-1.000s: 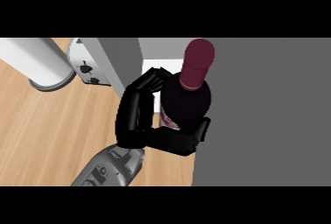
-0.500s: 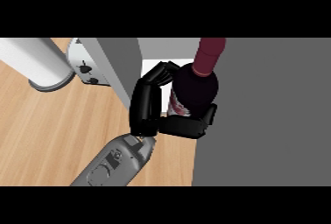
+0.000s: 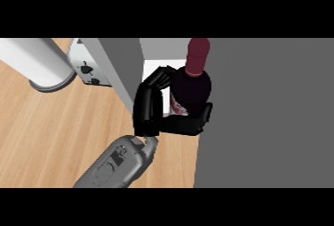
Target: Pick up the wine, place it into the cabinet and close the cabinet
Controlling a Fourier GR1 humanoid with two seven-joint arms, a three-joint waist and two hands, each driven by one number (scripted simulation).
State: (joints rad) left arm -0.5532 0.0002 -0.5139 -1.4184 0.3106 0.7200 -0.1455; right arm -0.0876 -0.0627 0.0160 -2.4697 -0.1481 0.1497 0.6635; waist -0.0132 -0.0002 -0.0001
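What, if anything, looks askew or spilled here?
Nothing stands out. The hand is curled round the wine bottle, which looks intact, beside the cabinet. No spill shows on the counter.

Even, flat light; soft shadows.

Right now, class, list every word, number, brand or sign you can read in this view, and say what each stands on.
No text can be read anywhere.
wine bottle: a pale and reddish label patch shows beside the left hand, partly hidden and too blurred to read.
white appliance: small dark marks, perhaps knobs or symbols; no legible writing.
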